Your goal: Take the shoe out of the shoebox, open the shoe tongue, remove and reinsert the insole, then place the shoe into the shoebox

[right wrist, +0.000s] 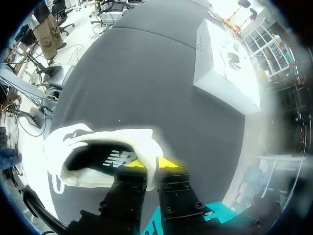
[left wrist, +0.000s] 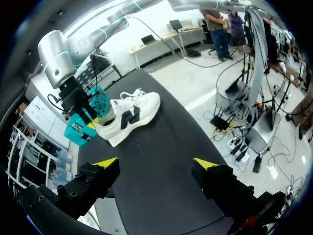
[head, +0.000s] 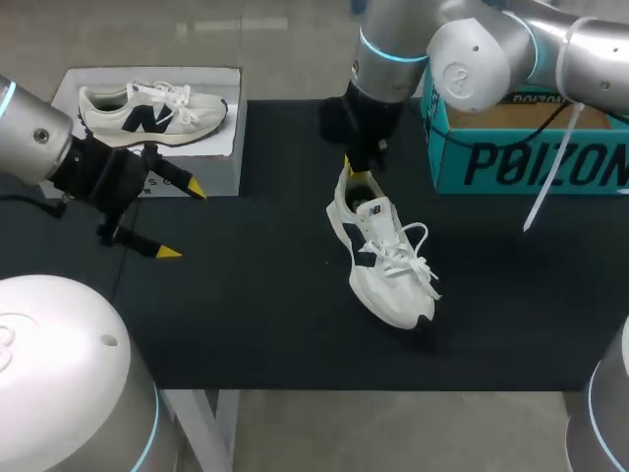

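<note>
Seen from the head view, with clock hours taken from the table's (head: 246, 324) middle: two shoes, two boxes, two claws.

The shoe (head: 383, 261) is held above the table near its middle, a little toward 3 o'clock, heel toward 12 and toe toward 5, laces up. The right claw (right wrist: 155, 166) comes down on its heel from 12 o'clock. It is closed on the heel collar, one yellow tip inside the opening and the other outside, with the collar wall pinched between them.

The second shoe (head: 152, 110) sits on top of the white box (head: 221, 162) at 10 o'clock, standing on its sole, toe pointing toward 3.

The teal box (head: 521, 157) stands at 2 o'clock, well apart from the white one and just beside the right arm.

The left claw (head: 182, 219) hangs at 9 o'clock, just in front of the white box. Its two fingers are spread wide and nothing is between them.
</note>
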Controlling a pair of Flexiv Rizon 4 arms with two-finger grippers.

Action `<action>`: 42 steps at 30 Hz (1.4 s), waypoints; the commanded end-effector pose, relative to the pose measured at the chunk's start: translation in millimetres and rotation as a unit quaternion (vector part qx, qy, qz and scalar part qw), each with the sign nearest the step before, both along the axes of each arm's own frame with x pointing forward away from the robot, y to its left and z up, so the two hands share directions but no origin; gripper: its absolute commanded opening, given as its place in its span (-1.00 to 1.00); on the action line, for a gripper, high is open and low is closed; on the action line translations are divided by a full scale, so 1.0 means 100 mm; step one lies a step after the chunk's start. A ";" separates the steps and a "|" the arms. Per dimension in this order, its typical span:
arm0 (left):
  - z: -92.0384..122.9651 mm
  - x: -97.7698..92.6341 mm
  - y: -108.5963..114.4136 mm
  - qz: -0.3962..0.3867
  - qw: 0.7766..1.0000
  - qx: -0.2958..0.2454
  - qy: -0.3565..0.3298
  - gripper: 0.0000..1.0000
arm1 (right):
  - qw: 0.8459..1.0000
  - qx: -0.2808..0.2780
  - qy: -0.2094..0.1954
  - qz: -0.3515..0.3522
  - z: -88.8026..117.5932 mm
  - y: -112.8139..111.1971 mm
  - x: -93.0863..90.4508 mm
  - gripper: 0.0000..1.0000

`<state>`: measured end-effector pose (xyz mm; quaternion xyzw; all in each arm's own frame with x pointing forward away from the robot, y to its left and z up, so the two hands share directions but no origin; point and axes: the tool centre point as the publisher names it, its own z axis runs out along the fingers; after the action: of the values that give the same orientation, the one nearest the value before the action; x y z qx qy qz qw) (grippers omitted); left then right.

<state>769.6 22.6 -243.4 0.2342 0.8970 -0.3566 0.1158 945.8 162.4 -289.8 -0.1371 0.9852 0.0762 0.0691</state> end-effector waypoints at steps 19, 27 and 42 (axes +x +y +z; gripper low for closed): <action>0.00 0.01 0.00 -0.001 1.000 0.002 0.001 1.00 | 0.994 -0.021 -0.028 -0.101 1.51 -0.87 0.53 -1.00; 0.00 0.01 0.00 -0.001 1.000 0.002 0.001 1.00 | 0.994 -0.021 -0.028 -0.101 1.51 -0.87 0.53 -1.00; 0.00 0.01 0.00 -0.001 1.000 0.002 0.001 1.00 | 0.966 -0.033 -0.040 -0.252 1.59 -1.18 0.88 -1.00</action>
<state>769.6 22.7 -243.4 0.2341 0.8970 -0.3566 0.1158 1022.5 53.0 -138.9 0.0231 0.9922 0.0292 0.1190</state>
